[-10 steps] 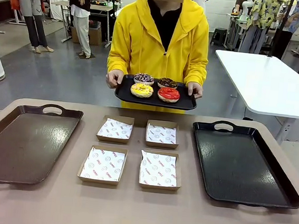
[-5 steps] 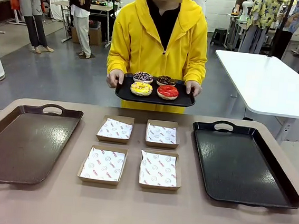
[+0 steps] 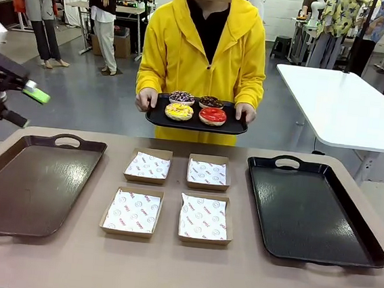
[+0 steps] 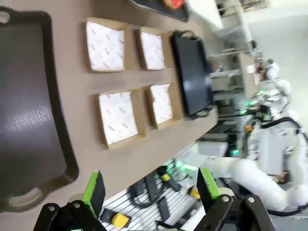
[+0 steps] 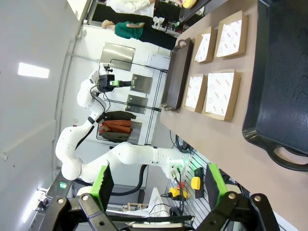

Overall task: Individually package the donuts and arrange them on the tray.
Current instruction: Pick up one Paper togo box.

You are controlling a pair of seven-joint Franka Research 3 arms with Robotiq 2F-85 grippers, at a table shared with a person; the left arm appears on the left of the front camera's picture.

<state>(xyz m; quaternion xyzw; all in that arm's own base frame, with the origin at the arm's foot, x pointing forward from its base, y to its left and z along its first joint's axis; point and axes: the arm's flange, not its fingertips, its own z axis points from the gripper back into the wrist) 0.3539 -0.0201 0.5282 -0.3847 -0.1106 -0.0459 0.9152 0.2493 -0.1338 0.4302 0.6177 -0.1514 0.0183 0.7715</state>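
- Left gripper (image 3: 31, 107) is raised high at the robot's left side, fingers (image 3: 37, 94) spread wide, holding nothing.
- Right gripper (image 5: 159, 185) has fingers (image 5: 103, 181) wide apart, empty.
- Left arm (image 5: 72, 144) is moving in from the left.

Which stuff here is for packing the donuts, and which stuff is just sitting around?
For the job: four glazed ring donuts on the small black tray the person holds; four square brown paper-lined cardboard boxes; the large brown tray; the large black tray.
Just around: the white table off to the side; the dark stool far back.
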